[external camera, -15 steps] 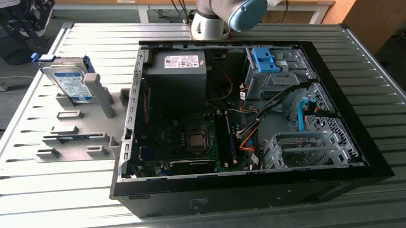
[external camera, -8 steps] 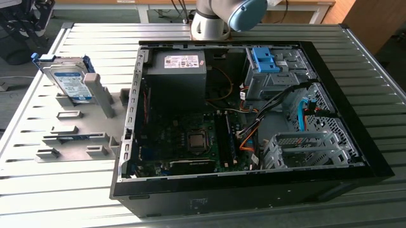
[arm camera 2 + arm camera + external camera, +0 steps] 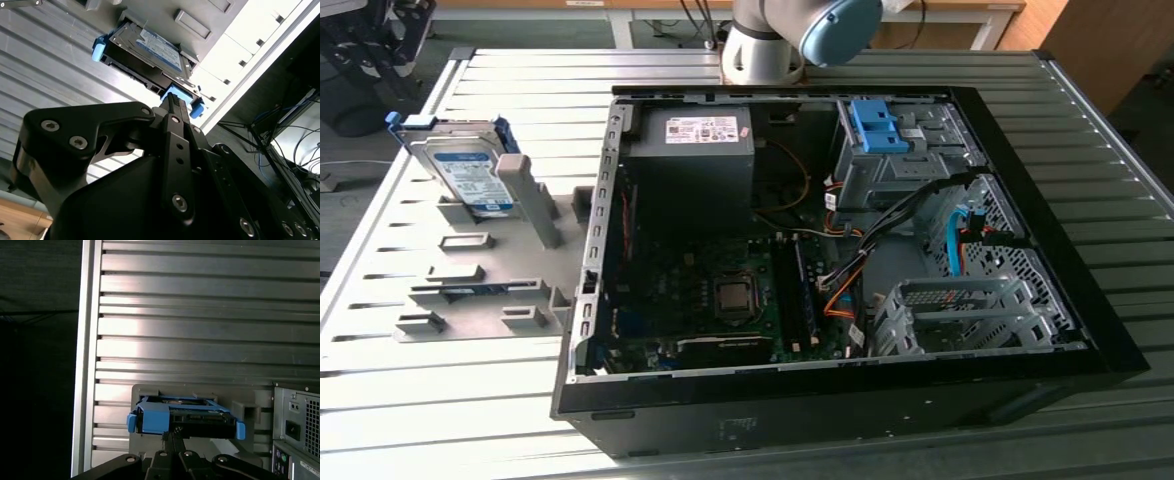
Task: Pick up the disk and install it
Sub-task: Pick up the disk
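Note:
The disk (image 3: pixel 464 170) stands on edge in a grey slotted holder (image 3: pixel 534 215) on the table, at the exterior view's left, beside the open computer case (image 3: pixel 854 405). It is silver with a white-and-blue label and a blue carrier frame. In the first wrist view the disk (image 3: pixel 185 415) shows edge-on in the holder, with my gripper (image 3: pixel 172 434) pointing at it from a distance. In the second wrist view my gripper (image 3: pixel 173 99) is lined up with the blue corner of the disk (image 3: pixel 150 50). The fingers meet with nothing between them.
The case lies open on a ribbed metal table (image 3: pixel 440 400), showing the motherboard (image 3: pixel 720 290), power supply (image 3: pixel 694 160), cables and a bare metal drive cage (image 3: pixel 961 315). Another blue carrier (image 3: pixel 881 125) sits in the upper bay. The arm's base (image 3: pixel 767 40) stands behind the case.

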Robot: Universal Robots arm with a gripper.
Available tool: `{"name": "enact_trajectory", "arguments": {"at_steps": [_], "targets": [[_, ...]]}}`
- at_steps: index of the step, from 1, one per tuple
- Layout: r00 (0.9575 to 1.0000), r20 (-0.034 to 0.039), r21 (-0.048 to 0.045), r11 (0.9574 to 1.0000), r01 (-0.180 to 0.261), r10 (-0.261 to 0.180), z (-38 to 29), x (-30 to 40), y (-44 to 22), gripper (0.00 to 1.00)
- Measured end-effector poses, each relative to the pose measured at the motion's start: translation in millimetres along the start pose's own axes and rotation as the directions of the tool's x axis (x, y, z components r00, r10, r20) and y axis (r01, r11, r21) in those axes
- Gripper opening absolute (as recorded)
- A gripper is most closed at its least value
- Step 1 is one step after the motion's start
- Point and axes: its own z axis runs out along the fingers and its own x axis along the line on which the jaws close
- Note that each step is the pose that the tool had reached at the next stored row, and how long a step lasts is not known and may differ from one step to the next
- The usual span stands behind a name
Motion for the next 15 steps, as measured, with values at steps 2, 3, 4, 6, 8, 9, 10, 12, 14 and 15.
{"name": "enact_trajectory", "arguments": {"at_steps": [2, 3, 4, 6, 8, 9, 10, 12, 14, 15], "targets": [[1.0000, -0.0002, 0.0001, 1.0000, 0.005, -0.005, 0.0, 0.0, 0.0, 0.11], [1.0000, -0.0003, 0.0001, 1.0000, 0.007, -0.007, 0.0, 0.0, 0.0, 0.11], [1.0000, -0.0005, 0.0001, 1.0000, 0.010, -0.010, 0.0, 0.0, 0.0, 0.11], [0.9999, -0.0006, 0.0001, 0.9999, 0.013, -0.013, 0.0, 0.0, 0.0, 0.11], [0.9999, -0.0007, 0.0001, 0.9999, 0.017, -0.017, 0.0, 0.0, 0.0, 0.11], [0.9998, -0.0008, 0.0001, 0.9998, 0.019, -0.019, 0.0, 0.0, 0.0, 0.11], [0.9998, -0.0009, 0.0001, 0.9998, 0.021, -0.021, 0.0, 0.0, 0.0, 0.11], [0.9997, -0.0011, 0.0002, 0.9997, 0.025, -0.025, 0.0, 0.0, 0.0, 0.11], [0.9996, -0.0013, 0.0002, 0.9996, 0.029, -0.029, 0.0, 0.0, 0.0, 0.11], [0.9990, -0.0019, 0.0003, 0.9990, 0.045, -0.045, 0.0, 0.0, 0.0, 0.11]]}}
